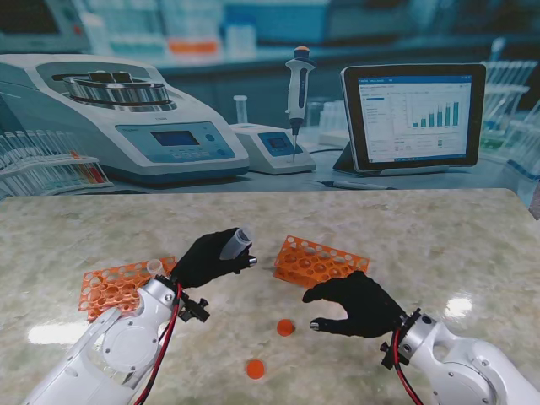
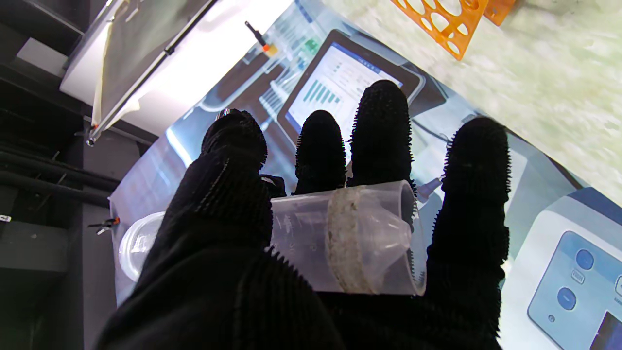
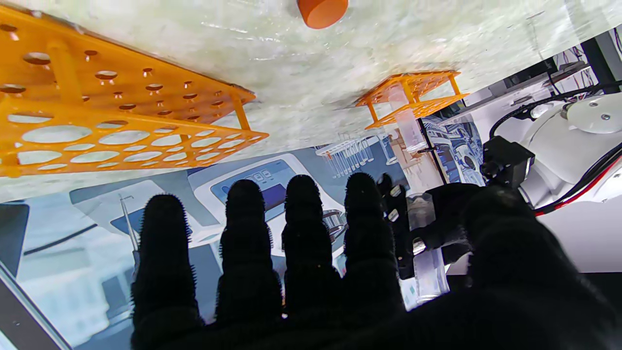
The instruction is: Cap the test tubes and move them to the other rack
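Note:
My left hand (image 1: 209, 257) is shut on a clear, uncapped test tube (image 1: 237, 241), held up off the table with its open mouth pointing up, tilted to the right. In the left wrist view the tube (image 2: 340, 238) lies across the black fingers (image 2: 381, 131). A second clear tube (image 1: 155, 267) stands in the orange rack (image 1: 114, 287) on the left. The other orange rack (image 1: 319, 259) lies in the middle. My right hand (image 1: 359, 304) hovers open, palm down, just nearer to me than that rack. Two orange caps (image 1: 286, 326) (image 1: 255, 368) lie on the table; the farther one sits beside the right fingertips.
The marble table top (image 1: 439, 245) ends at a lab backdrop picture. In the right wrist view the middle rack (image 3: 116, 121) is close, the cap (image 3: 322, 10) and the left rack with its tube (image 3: 410, 95) lie beyond.

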`<action>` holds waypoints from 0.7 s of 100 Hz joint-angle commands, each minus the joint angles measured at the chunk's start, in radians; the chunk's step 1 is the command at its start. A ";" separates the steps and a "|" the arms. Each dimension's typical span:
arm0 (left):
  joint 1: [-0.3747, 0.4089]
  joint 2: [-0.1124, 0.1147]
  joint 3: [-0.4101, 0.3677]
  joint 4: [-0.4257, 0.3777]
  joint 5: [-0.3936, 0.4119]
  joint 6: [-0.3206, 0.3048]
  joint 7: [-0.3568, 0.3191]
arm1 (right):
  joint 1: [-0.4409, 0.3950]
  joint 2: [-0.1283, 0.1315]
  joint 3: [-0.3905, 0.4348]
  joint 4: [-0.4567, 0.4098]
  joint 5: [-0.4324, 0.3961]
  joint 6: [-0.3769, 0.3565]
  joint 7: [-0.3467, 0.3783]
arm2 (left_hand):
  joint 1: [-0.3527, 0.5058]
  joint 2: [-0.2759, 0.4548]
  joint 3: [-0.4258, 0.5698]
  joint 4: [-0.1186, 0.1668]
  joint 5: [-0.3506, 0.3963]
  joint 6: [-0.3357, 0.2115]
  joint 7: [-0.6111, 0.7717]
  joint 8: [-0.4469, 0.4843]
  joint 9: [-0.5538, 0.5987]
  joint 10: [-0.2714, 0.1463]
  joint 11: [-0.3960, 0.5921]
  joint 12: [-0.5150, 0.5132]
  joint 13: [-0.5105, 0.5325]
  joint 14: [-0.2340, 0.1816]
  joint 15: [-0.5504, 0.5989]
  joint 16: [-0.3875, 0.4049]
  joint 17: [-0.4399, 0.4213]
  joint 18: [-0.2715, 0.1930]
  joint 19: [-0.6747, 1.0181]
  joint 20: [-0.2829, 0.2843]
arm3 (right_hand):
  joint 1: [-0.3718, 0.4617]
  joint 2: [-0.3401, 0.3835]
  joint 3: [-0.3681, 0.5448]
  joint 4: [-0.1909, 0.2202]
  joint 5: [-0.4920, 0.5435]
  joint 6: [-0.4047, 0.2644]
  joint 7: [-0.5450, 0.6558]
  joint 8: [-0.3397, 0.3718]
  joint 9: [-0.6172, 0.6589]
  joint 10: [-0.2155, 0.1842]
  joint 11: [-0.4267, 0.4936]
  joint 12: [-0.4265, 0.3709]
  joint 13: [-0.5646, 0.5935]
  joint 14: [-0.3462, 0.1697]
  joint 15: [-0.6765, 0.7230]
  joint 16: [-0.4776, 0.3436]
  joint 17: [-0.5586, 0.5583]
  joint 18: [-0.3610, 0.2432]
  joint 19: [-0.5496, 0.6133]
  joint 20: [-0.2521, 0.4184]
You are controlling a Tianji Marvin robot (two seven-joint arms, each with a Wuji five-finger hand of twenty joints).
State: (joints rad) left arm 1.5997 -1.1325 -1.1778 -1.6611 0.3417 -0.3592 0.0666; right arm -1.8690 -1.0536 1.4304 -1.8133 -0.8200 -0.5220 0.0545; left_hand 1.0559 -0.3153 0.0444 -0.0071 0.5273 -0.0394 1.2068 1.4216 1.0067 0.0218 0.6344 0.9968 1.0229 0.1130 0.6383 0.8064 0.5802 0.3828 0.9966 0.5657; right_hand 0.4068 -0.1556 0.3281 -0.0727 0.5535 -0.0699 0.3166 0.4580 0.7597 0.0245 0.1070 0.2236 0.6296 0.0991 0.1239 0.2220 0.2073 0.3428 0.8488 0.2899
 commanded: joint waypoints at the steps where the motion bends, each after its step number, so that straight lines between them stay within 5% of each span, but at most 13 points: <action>1: -0.005 -0.004 0.007 0.010 0.001 -0.004 -0.004 | -0.001 0.000 -0.011 -0.005 -0.002 0.003 0.009 | 0.059 0.046 0.017 0.004 0.033 -0.040 0.115 0.087 -0.020 -0.058 -0.006 0.035 -0.036 -0.009 -0.024 -0.007 -0.090 -0.001 -0.078 -0.044 | 0.008 -0.012 -0.011 0.024 -0.002 -0.005 -0.002 0.011 0.014 0.011 0.008 0.014 0.013 0.016 0.019 0.023 0.001 -0.017 0.004 0.025; 8: -0.013 -0.002 0.013 0.021 0.003 -0.010 -0.008 | 0.004 0.001 -0.019 -0.003 -0.004 0.002 0.013 | 0.053 0.050 0.015 0.004 0.042 -0.048 0.118 0.108 -0.022 -0.063 0.015 0.062 -0.070 -0.001 -0.018 0.019 -0.133 -0.019 -0.102 -0.051 | 0.012 -0.019 -0.010 0.024 -0.003 -0.008 -0.002 0.011 0.016 0.012 0.010 0.017 0.017 0.016 0.023 0.030 0.003 -0.016 0.006 0.027; 23: -0.028 -0.004 0.028 0.051 -0.017 -0.031 -0.014 | 0.014 0.004 -0.036 0.001 -0.010 -0.001 0.021 | 0.019 0.081 0.027 0.013 0.044 -0.068 0.115 0.132 -0.022 -0.037 0.163 0.052 -0.089 0.020 0.163 0.226 -0.137 -0.027 -0.067 -0.030 | 0.024 -0.035 -0.006 0.023 0.002 0.003 0.000 0.011 0.031 0.017 0.019 0.026 0.030 0.017 0.034 0.047 0.009 -0.018 0.013 0.033; 35: -0.039 -0.011 0.038 0.081 -0.012 -0.048 0.015 | 0.021 0.007 -0.052 0.001 -0.013 0.003 0.030 | 0.007 0.077 0.036 0.029 0.048 -0.081 0.118 0.138 0.012 -0.005 0.293 0.126 -0.091 0.046 0.390 0.385 -0.115 0.014 0.011 0.035 | 0.047 -0.053 -0.002 0.022 0.027 0.025 0.015 0.020 0.054 0.035 0.050 0.062 0.047 0.015 0.044 0.072 0.014 -0.019 0.019 0.043; 47: -0.042 -0.015 0.043 0.102 -0.015 -0.059 0.028 | 0.029 0.009 -0.068 0.002 -0.024 0.006 0.035 | 0.001 0.075 0.041 0.033 0.049 -0.086 0.118 0.139 0.034 0.008 0.339 0.171 -0.073 0.046 0.523 0.416 -0.061 0.059 0.103 0.106 | 0.074 -0.079 -0.001 0.022 0.041 0.040 0.029 0.038 0.056 0.039 0.065 0.096 0.068 0.013 0.061 0.098 0.022 -0.022 0.026 0.053; 60: -0.043 -0.016 0.045 0.119 -0.025 -0.069 0.030 | 0.036 0.012 -0.083 0.002 -0.036 0.010 0.041 | -0.006 0.070 0.045 0.034 0.051 -0.096 0.118 0.135 0.047 0.015 0.355 0.181 -0.035 0.018 0.644 0.422 0.136 0.133 0.353 0.198 | 0.107 -0.113 0.001 0.022 0.049 0.054 0.037 0.063 0.060 0.045 0.079 0.133 0.083 0.010 0.074 0.130 0.028 -0.027 0.033 0.066; 70: -0.045 -0.014 0.045 0.127 -0.039 -0.073 0.016 | 0.045 0.014 -0.098 0.004 -0.046 0.011 0.045 | -0.007 0.068 0.047 0.034 0.052 -0.098 0.119 0.131 0.051 0.019 0.360 0.184 -0.021 0.004 0.680 0.420 0.315 0.081 0.647 0.237 | 0.132 -0.139 0.006 0.023 0.049 0.063 0.046 0.094 0.058 0.047 0.097 0.173 0.091 0.007 0.087 0.162 0.033 -0.030 0.041 0.080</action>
State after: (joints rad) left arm 1.5538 -1.1475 -1.1336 -1.5402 0.3130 -0.4302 0.0989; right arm -1.8245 -1.0396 1.3444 -1.8108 -0.8604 -0.5146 0.0929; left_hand 1.0317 -0.2944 0.0547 -0.0015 0.5518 -0.0812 1.2296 1.4645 1.0274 0.0337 0.9579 1.1551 0.9651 0.1488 1.2299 1.2004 0.7961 0.4702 1.4631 0.7411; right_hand 0.5146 -0.2733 0.3302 -0.0726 0.5854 -0.0296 0.3523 0.5310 0.8003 0.0486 0.1862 0.3656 0.6907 0.1097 0.1993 0.3598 0.2400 0.3313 0.8707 0.3504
